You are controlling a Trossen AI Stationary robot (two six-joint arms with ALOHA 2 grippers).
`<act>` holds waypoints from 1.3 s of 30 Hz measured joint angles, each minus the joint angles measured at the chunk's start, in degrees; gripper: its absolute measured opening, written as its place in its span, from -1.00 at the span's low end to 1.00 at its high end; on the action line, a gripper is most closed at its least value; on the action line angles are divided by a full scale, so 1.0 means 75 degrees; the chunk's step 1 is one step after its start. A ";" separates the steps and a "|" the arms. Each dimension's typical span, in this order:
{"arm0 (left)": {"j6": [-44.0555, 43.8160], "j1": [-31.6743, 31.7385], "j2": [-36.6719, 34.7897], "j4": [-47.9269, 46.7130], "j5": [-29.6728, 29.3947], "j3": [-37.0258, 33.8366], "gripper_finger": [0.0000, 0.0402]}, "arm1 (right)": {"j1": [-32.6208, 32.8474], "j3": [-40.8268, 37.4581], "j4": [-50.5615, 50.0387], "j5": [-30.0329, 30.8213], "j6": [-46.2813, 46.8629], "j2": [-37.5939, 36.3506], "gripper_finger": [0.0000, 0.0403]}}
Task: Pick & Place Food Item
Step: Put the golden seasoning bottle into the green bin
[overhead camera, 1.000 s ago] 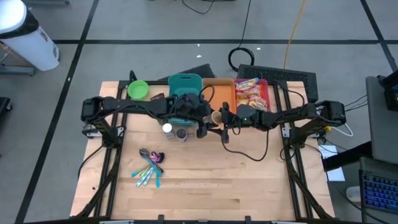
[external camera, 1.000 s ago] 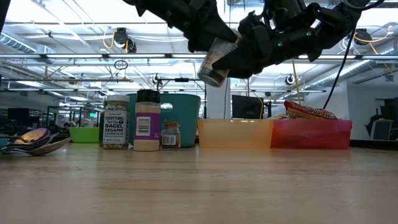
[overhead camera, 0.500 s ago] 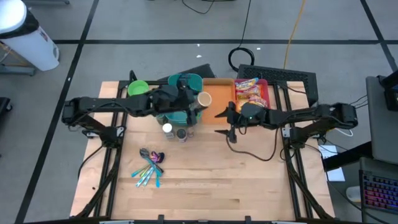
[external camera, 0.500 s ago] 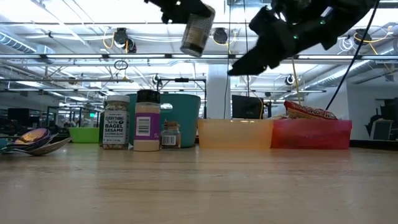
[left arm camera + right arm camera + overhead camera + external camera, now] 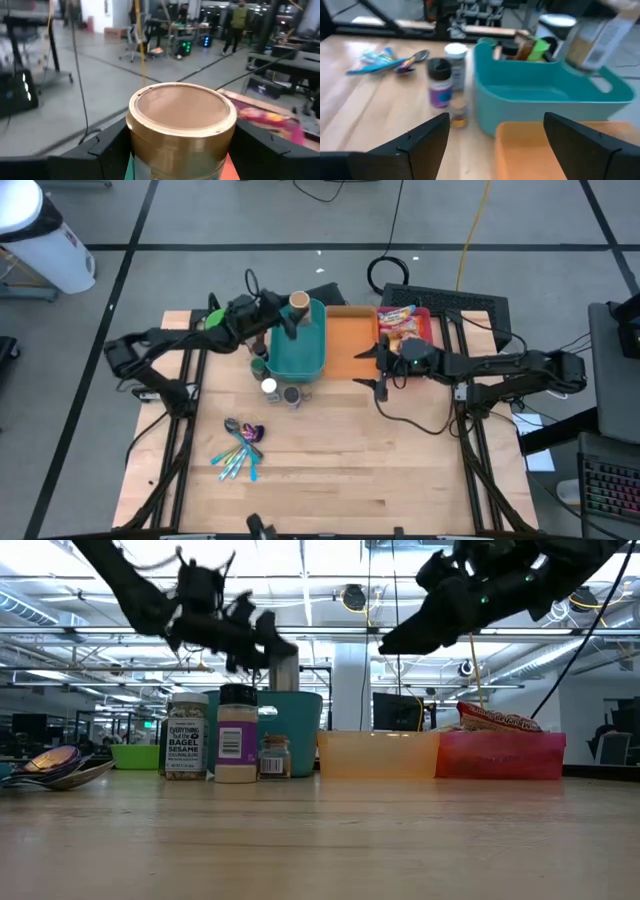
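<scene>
Gold-lidded and upright, the spice jar (image 5: 298, 304) is pinched between the fingers of the left gripper (image 5: 290, 315) above the far end of the teal bin (image 5: 300, 355), its round metal cap filling the left wrist view (image 5: 181, 115) with a dark finger pressed to each side. The left arm (image 5: 175, 340) reaches in from the table's left edge, running across and slightly away toward the bin, wrist turned so the jar stands vertical; in the low view the jar (image 5: 285, 673) hangs just above the bin's rim (image 5: 300, 700). The right arm (image 5: 500, 365) stretches level from the right side toward the middle, and the right gripper (image 5: 378, 365) hovers with its fingers spread wide and nothing between them, over the front edge of the orange bin (image 5: 350, 340). From the right wrist view both dark fingers (image 5: 422, 142) stand far apart, framing the teal bin and the orange one. In front of the teal bin stand three more spice containers (image 5: 280, 388) on the wooden table (image 5: 330, 470), and a bundle of spoons (image 5: 240, 445) lies nearer the front left. A green bowl (image 5: 213, 323) sits behind the left arm, and a red bin with snack packets (image 5: 405, 325) adjoins the orange bin on its right
</scene>
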 joint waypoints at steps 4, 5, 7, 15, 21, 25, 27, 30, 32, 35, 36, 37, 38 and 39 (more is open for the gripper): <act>-0.0278 0.0295 0.0744 0.0182 0.0004 0.0067 0.38 | -0.0344 -0.0117 0.0482 -0.0025 0.0014 -0.0020 0.58; -0.0326 0.0317 0.0896 0.0141 -0.0037 0.0054 0.38 | -0.0398 -0.0142 0.0512 -0.0030 0.0016 -0.0020 0.58; -0.0378 0.0354 0.1100 0.0083 -0.0208 0.0045 0.38 | -0.0496 -0.0151 0.0490 -0.0049 0.0004 -0.0018 0.58; -0.0316 0.0386 0.1149 -0.0572 -0.1300 -0.0141 0.38 | -0.0711 -0.0151 0.0289 -0.0063 -0.0328 -0.0020 0.58; -0.0745 0.0389 0.1142 -0.1696 -0.2458 -0.0133 0.38 | -0.0837 -0.0151 0.0152 -0.0082 -0.0436 -0.0020 0.58; -0.0719 0.0386 0.1129 -0.1905 -0.2893 -0.0130 0.63 | -0.0836 -0.0151 -0.0046 -0.0083 -0.0439 -0.0020 0.58; -0.0714 0.0386 0.1129 -0.1981 -0.3005 -0.0130 0.75 | -0.0836 -0.0151 -0.0061 -0.0086 -0.0428 -0.0020 0.58; -0.0722 0.0365 0.1129 -0.1913 -0.2997 -0.0127 0.88 | -0.0836 -0.0151 -0.0066 -0.0086 -0.0413 -0.0020 0.58; -0.0715 0.0313 0.1129 -0.1914 -0.3004 -0.0127 0.92 | -0.0836 -0.0151 -0.0066 -0.0086 -0.0410 -0.0020 0.58; -0.0671 0.0250 0.1129 -0.1920 -0.3015 -0.0127 0.95 | -0.0836 -0.0151 -0.0065 -0.0086 -0.0408 -0.0020 0.58; -0.0670 0.0232 0.1129 -0.1917 -0.3022 -0.0127 0.95 | -0.0836 -0.0151 -0.0067 -0.0086 -0.0401 -0.0020 0.58; -0.0671 0.0209 0.1129 -0.1903 -0.3020 -0.0127 0.95 | -0.0836 -0.0151 -0.0067 -0.0086 -0.0383 -0.0020 0.58; -0.0670 0.0182 0.1119 -0.1862 -0.3022 -0.0127 0.96 | -0.0836 -0.0151 -0.0068 -0.0086 -0.0380 -0.0020 0.58; -0.0671 0.0158 0.1061 -0.1848 -0.3016 -0.0127 0.96 | -0.0836 -0.0151 -0.0080 -0.0086 -0.0380 -0.0020 0.58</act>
